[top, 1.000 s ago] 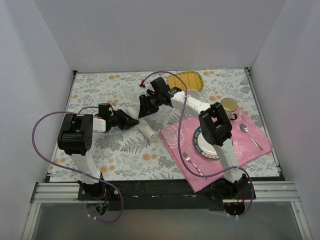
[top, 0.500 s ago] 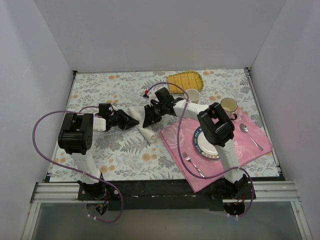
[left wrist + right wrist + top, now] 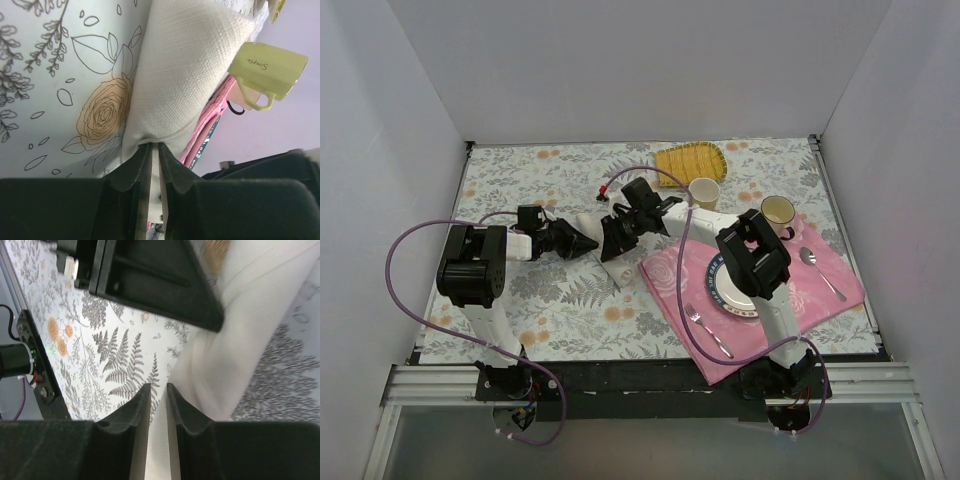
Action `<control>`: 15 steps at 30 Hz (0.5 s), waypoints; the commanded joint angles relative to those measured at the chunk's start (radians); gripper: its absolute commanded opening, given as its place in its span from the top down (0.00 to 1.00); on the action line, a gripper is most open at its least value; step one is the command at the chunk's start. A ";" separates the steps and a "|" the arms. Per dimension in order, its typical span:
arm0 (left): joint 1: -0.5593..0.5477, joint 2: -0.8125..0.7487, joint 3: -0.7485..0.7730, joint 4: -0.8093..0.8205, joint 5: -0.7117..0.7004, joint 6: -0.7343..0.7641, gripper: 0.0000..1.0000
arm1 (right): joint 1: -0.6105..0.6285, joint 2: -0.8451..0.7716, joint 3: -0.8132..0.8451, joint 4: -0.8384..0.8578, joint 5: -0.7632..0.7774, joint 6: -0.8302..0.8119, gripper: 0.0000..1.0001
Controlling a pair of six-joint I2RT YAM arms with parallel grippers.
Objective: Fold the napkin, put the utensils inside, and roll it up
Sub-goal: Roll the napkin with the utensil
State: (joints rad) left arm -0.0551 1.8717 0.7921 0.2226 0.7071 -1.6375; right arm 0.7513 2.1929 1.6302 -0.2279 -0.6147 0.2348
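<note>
Off the left corner of the pink placemat (image 3: 825, 285), the left hand (image 3: 154, 146) has its fingers pressed almost together on an edge of the cream napkin (image 3: 186, 75). The napkin lies as a long folded band on the floral worktop (image 3: 520, 300), close to the placemat's left corner but not on it. Nearer the placemat, the right hand (image 3: 158, 388) is narrowed to a slit with white cloth between its fingers, so it seems to pinch the same band further along. No gold utensil shows in any view, and I cannot tell whether it lies inside the fold.

The step looks like a two-handed fold or turn of the band. To do it well, both pinches should travel together at one height, so the cloth neither twists nor slips out of the lighter grip. The lift should be low, and the free end should stay clear of the placemat's edge.

A second ago the right hand stood further back from the placemat's left corner, wider apart and off the cloth. It has since dropped toward the left hand and closed. The left hand has not moved, and less of the napkin's near end shows now.
</note>
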 commanded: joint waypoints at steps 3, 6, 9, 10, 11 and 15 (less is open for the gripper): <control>-0.003 0.035 0.013 -0.112 -0.135 0.061 0.89 | 0.014 -0.039 -0.115 0.053 -0.033 0.009 0.74; -0.003 0.029 0.027 -0.126 -0.130 0.068 0.89 | 0.014 -0.016 -0.095 0.015 -0.005 -0.017 0.75; -0.003 0.024 0.042 -0.146 -0.120 0.082 0.89 | 0.016 -0.016 -0.023 -0.036 -0.016 -0.034 0.75; -0.003 0.023 0.045 -0.147 -0.115 0.082 0.89 | 0.016 -0.022 0.003 -0.022 -0.019 -0.020 0.75; -0.003 0.020 0.051 -0.152 -0.109 0.084 0.89 | 0.014 -0.028 0.017 -0.021 -0.019 -0.014 0.75; -0.003 0.012 0.062 -0.160 -0.097 0.085 0.89 | 0.000 -0.007 0.085 0.019 -0.039 0.050 0.75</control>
State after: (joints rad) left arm -0.0555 1.8721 0.8402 0.1287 0.7029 -1.5997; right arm 0.7654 2.1834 1.6207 -0.2409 -0.6312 0.2379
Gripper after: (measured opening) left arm 0.115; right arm 0.250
